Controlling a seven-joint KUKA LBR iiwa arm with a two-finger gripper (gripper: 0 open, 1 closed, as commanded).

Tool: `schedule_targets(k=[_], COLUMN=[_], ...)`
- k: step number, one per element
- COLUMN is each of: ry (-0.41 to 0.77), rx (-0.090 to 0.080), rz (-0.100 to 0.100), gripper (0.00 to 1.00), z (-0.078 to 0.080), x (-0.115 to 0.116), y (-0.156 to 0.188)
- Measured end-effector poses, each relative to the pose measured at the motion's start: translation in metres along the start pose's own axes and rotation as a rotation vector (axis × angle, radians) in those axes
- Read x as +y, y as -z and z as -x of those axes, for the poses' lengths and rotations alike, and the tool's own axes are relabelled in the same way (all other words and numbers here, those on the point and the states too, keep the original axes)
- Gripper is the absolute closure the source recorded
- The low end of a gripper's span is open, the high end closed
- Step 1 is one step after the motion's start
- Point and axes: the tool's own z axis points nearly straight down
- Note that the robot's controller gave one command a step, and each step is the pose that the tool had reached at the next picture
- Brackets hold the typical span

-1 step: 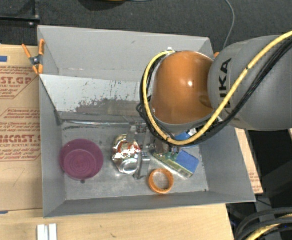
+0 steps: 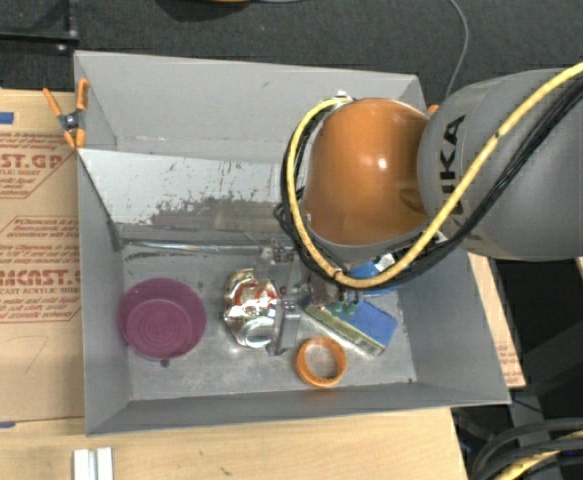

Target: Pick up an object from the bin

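Observation:
My gripper (image 2: 289, 330) reaches down from under the orange wrist cover into the middle of the bin floor. It sits right against the right side of a shiny crumpled silver foil wrapper (image 2: 249, 308) with red marks. An orange ring (image 2: 320, 361), like a small tape roll, lies flat just below and right of the gripper. A green and white strip (image 2: 346, 328) lies slanted to the gripper's right, on a blue block (image 2: 375, 318) partly hidden by the arm.
A purple round lid (image 2: 162, 317) lies on the bin floor at the left, apart from the other things. The arm and its orange cover hide the right rear part of the bin.

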Motion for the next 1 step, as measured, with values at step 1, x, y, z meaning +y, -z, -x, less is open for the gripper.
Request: schedule_targets(k=[1], ry=[0.152], rx=[-0.001], rz=[0.000], gripper=[0.00], z=[0.0575], x=[-0.0202], y=[-0.1194])
